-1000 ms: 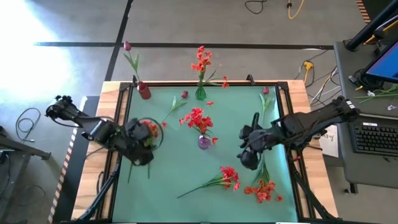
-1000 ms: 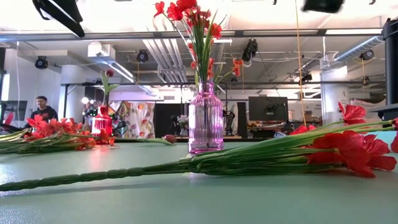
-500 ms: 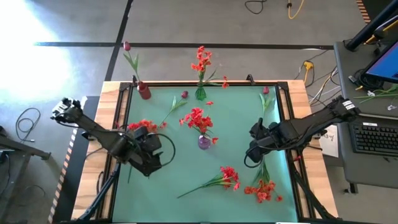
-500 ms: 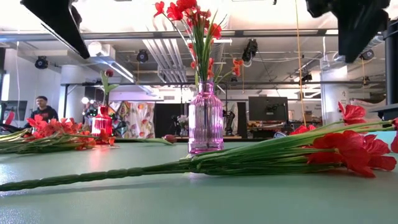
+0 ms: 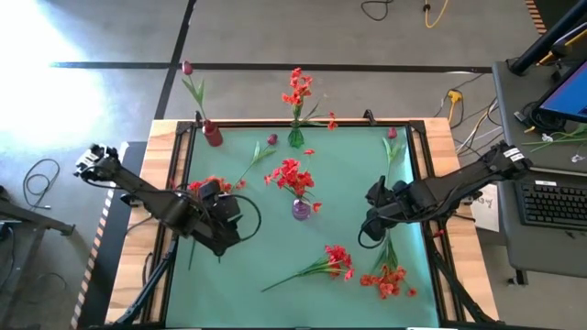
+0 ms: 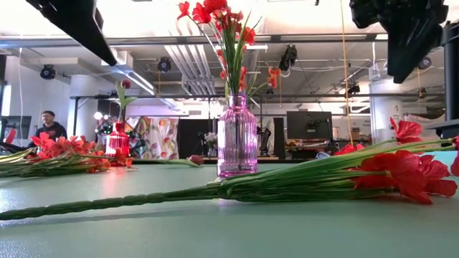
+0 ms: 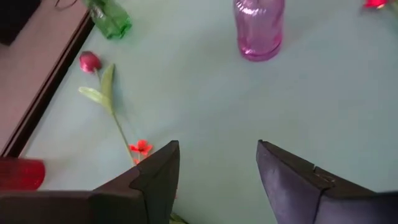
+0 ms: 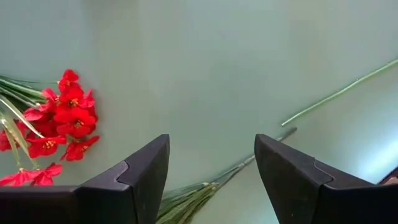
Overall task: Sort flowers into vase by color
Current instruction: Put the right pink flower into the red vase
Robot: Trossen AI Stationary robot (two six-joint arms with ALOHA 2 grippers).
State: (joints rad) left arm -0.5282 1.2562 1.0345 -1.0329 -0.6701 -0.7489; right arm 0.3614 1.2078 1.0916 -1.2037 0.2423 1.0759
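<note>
1. The flowers, artificial sprays on thin green stems, were spread over the green mat. I saw one red spray [image 5: 332,261] lying flat near the front edge, an orange-red spray [image 5: 386,278] just to its right, and a third red spray [image 5: 213,186] lying by the left edge.
2. A dark magenta bud on a leafy stem [image 5: 260,154] lay loose on the mat toward the back left; a second bud stem [image 5: 393,145] lay near the back right corner.
3. A ribbed pink glass vase [image 6: 237,136] stood upright at the mat's centre with a bunch of red blooms [image 5: 292,174] in it.
4. A green glass vase [image 5: 296,137] at the back centre held a tall red spray [image 5: 297,89]; a red vase [image 5: 213,136] at the back left corner held a single magenta bud [image 5: 188,68].
5. My left gripper [image 7: 217,165] hung over the left half of the mat beside the third spray, fingers apart and holding nothing, facing the pink vase.
6. My right gripper [image 8: 211,163] hung over the right half, above the orange-red spray's stems, fingers likewise apart and empty.
7. Beyond the table, I could see a person [image 6: 48,125] far back in the room.
</note>
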